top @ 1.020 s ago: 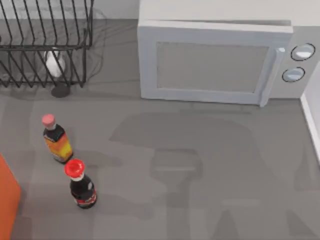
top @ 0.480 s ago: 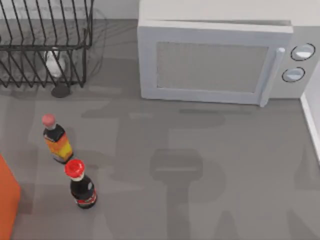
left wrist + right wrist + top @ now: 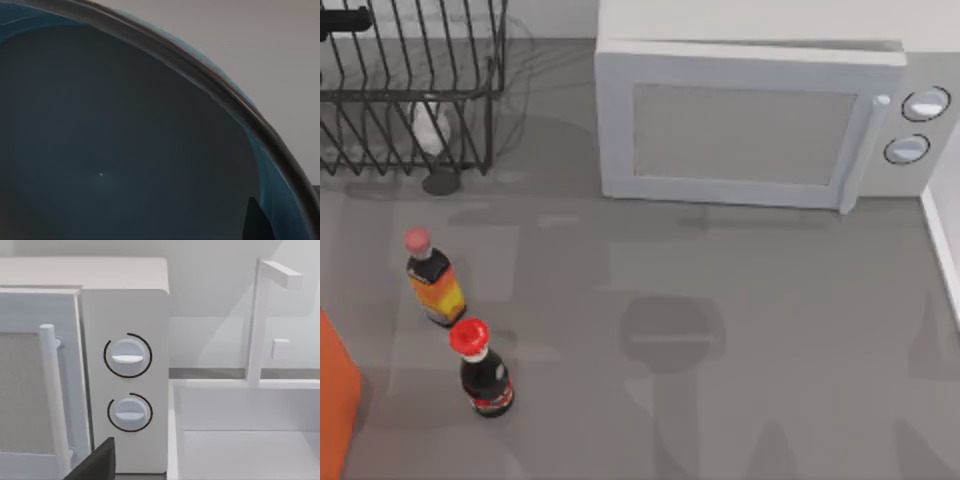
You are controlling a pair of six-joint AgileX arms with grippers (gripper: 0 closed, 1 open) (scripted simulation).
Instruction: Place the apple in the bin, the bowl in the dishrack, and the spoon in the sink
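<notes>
While the bowl (image 3: 125, 150) sits right up against our left wrist camera, teal-blue with a thin reddish-brown rim and a glossy inside, our left gripper (image 3: 257, 225) holds it near that rim. One dark tip lies against the bowl's inner wall, and the rim stands out against a plain pale wall behind it.

From above, a black bar (image 3: 345, 20) reaches in at the far left edge, over the dishrack (image 3: 420, 95). We take that rack's thin black bars to be upright. Through them we see a small white object (image 3: 428, 125), though we cannot tell whether it is inside the rack or behind it. A dark round thing (image 3: 441, 182) lies on the table (image 3: 740, 330) just in front of the rack.

Nearer us on the left stand two bottles close together, one with a pink cap (image 3: 433, 283) and one with a red cap (image 3: 480, 368). The orange corner of the bin (image 3: 335, 400) is beside them at the table's left edge.

Our right arm faces the microwave (image 3: 125, 370), level with its two knobs, with the sink (image 3: 250, 440) and its tap just beside it. A dark edge of our right gripper (image 3: 95, 465) shows there, and we cannot tell its state.
</notes>
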